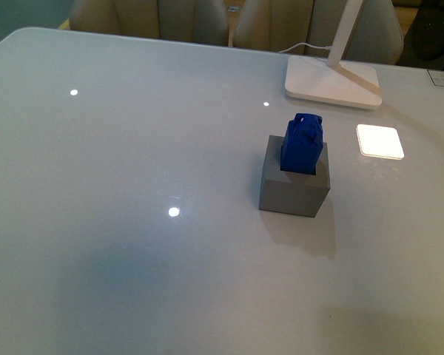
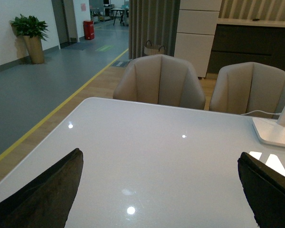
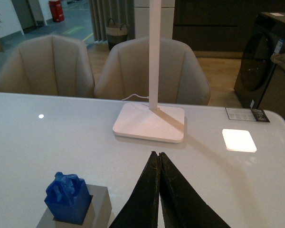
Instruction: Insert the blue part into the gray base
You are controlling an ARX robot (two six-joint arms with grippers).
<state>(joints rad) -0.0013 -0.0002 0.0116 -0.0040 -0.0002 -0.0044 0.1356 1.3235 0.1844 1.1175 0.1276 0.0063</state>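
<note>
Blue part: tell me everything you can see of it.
The blue part is a small deep-blue block, plastic by its look, with a knobby, lumpy top. It stands in the square hole in the top of the gray base. Its lower end is hidden inside and its upper portion sticks out, seemingly a little tilted. Only the base touches it.

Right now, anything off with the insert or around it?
One thing: the blue part sits in the hole of the gray base but stands well above the top face and looks slightly tilted, so it may not be fully seated. The right gripper, shut, and the left gripper, open, are clear of it. Nothing spilled or damaged.
</note>
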